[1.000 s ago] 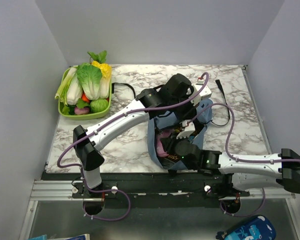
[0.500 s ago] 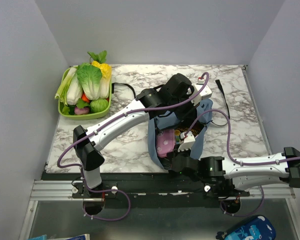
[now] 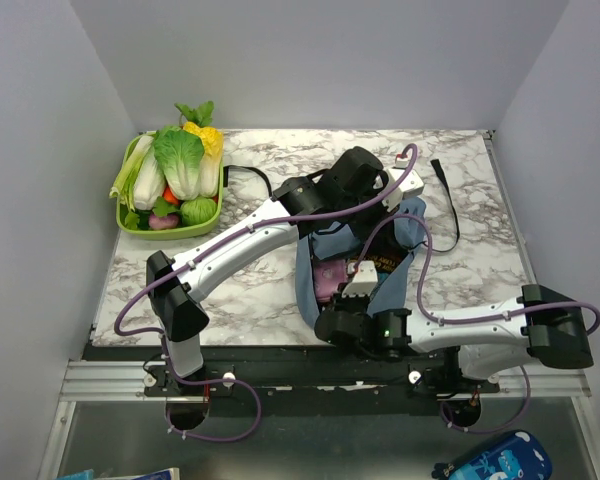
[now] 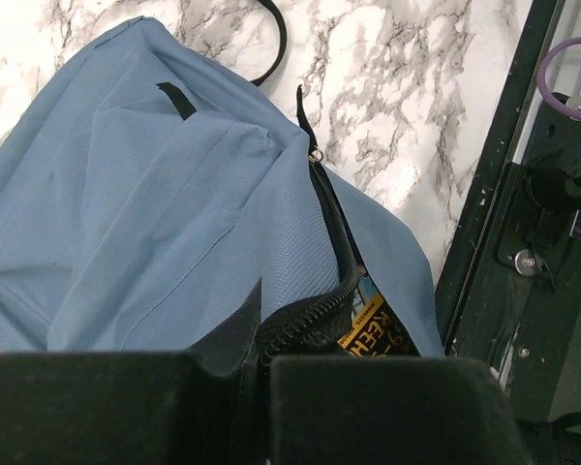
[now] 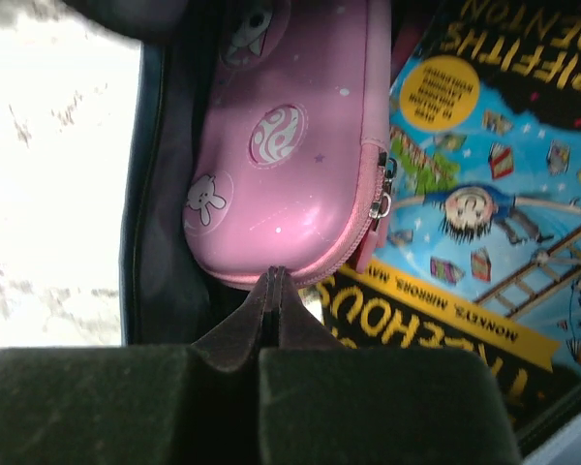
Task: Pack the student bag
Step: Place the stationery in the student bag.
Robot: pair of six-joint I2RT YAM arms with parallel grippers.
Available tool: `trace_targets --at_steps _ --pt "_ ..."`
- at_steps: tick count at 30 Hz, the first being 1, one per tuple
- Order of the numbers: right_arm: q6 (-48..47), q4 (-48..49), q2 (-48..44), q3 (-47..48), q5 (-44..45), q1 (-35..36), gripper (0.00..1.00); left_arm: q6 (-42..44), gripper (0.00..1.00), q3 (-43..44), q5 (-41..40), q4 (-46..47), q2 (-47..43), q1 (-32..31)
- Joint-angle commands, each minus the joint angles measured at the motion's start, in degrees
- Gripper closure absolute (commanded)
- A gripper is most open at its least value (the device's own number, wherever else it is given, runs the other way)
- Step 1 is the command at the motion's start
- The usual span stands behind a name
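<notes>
Holding the mouth of the student bag [image 4: 165, 184] open is the job in hand. The left fingers [image 4: 263, 360] are pinched shut on a fold of blue fabric and the black zipper [image 4: 315, 315] at the rim. The bag lies on its back in the middle of the marble desk [image 3: 240, 300], its opening turned toward the near edge and its black straps trailing off on the far side. Inside, a pink pencil case [image 5: 290, 145] with rabbit prints rests against a brightly illustrated treehouse storybook [image 5: 484, 194], both lying flat in the main compartment. The right fingers [image 5: 274, 289] are pressed together and carry nothing, their tips right at the near end of the pencil case; whether they touch it cannot be told. By this reading the pencil case has been delivered, and packing is well along but not finished, since a bright-blue printed pouch [image 3: 495, 460] lies outside the bag, below the desk's near edge. The next move likely calls for the right arm to back out of the opening without snagging the rim. It can then either nudge the case deeper or go for another item, while the left grip holds the mouth wide. A green tray [image 3: 170, 228] of toy vegetables sits well apart at the far left.
</notes>
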Motion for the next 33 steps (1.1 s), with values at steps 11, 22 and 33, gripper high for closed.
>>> trace_targets --at_steps 11,22,33 --pt "-12.69 14.10 -12.73 -4.73 -0.60 -3.15 0.63 -1.65 0.99 0.63 3.36 3.43 -3.16 -0.51" --pt "11.32 -28.62 -6.27 12.42 4.67 19.27 0.26 0.73 0.80 4.41 5.38 -0.09 0.97 1.87" --pt "60.52 -70.63 4.41 20.75 -1.41 24.20 0.10 3.71 0.40 1.95 14.24 -6.48 -1.23 3.36"
